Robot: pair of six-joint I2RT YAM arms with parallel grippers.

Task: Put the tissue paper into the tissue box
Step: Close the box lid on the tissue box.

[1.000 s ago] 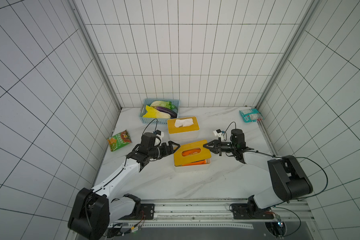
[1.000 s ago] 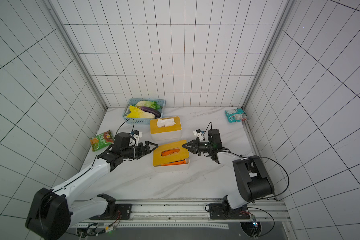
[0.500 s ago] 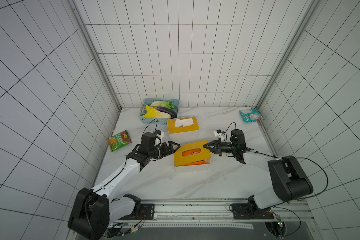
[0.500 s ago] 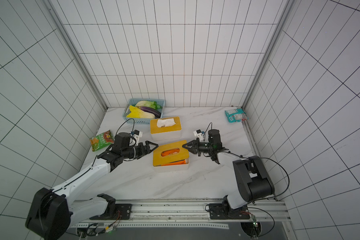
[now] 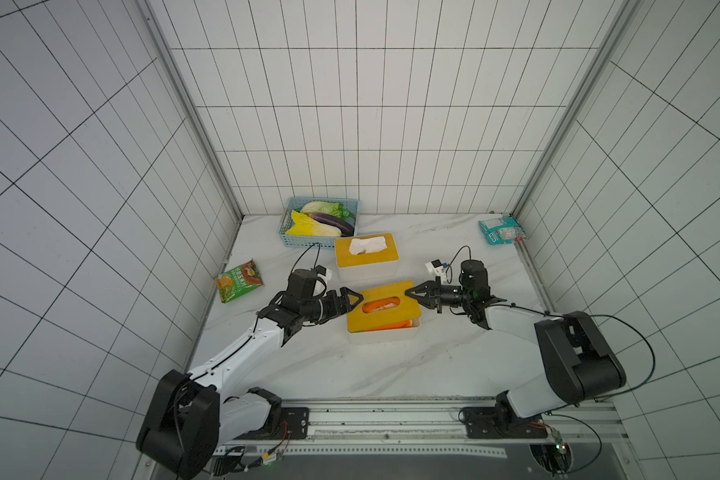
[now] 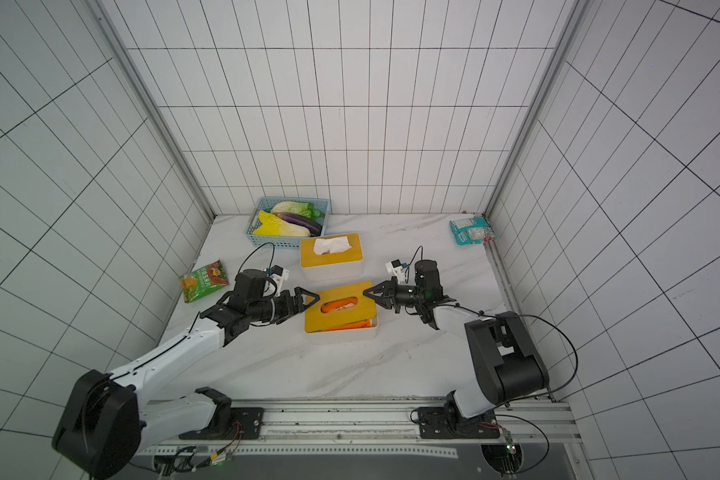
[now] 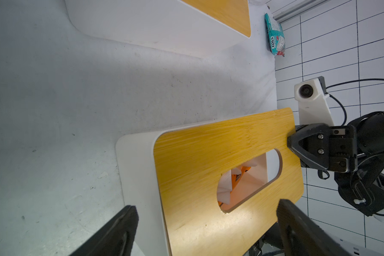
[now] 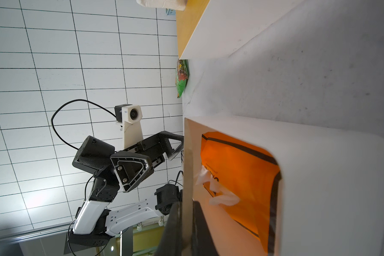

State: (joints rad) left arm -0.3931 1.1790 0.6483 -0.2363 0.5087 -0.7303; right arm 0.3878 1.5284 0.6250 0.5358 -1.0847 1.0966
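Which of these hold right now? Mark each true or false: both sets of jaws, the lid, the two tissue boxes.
1. The right jaws are clamped on an edge of the near lid. True.
2. The left jaws are shut. False: they stand open at the lid's opposite end.
3. An orange tissue pack lies inside the near box. True.
4. The far box shows no tissue. False: white tissue sticks up through its lid.
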